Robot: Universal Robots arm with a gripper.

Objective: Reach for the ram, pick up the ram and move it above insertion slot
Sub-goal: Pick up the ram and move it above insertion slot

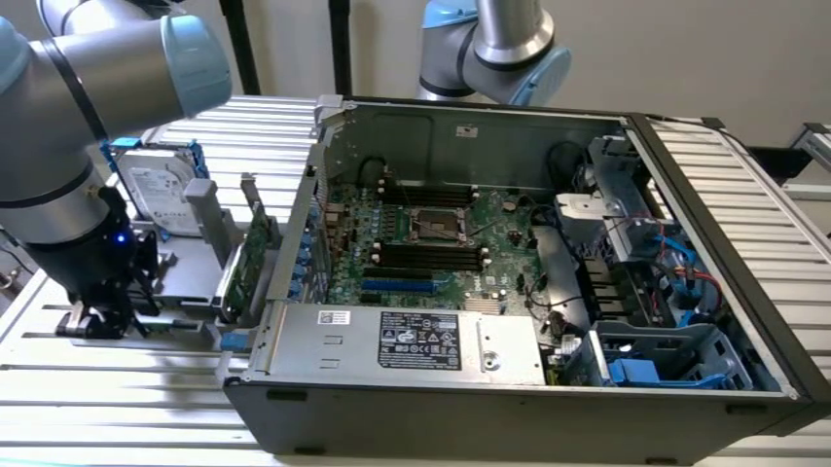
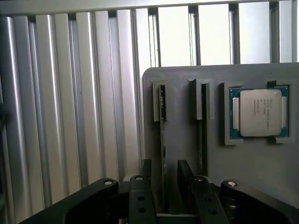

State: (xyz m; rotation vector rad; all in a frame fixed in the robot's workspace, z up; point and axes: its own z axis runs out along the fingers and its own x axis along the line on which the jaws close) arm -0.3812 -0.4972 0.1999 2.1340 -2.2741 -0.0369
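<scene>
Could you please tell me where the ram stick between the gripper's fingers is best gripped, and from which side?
Grip the ram by its two flat faces just below its upper edge, coming straight down. It stands on edge in a slot of the gray holder, so only that edge looks free. The open gripper has a finger on either side.

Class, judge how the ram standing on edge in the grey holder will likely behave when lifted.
The ram looks thin and flat, so probably light and stiff. Held on edge in a slot of the grey holder, it would likely tip if freed ungripped.
</scene>
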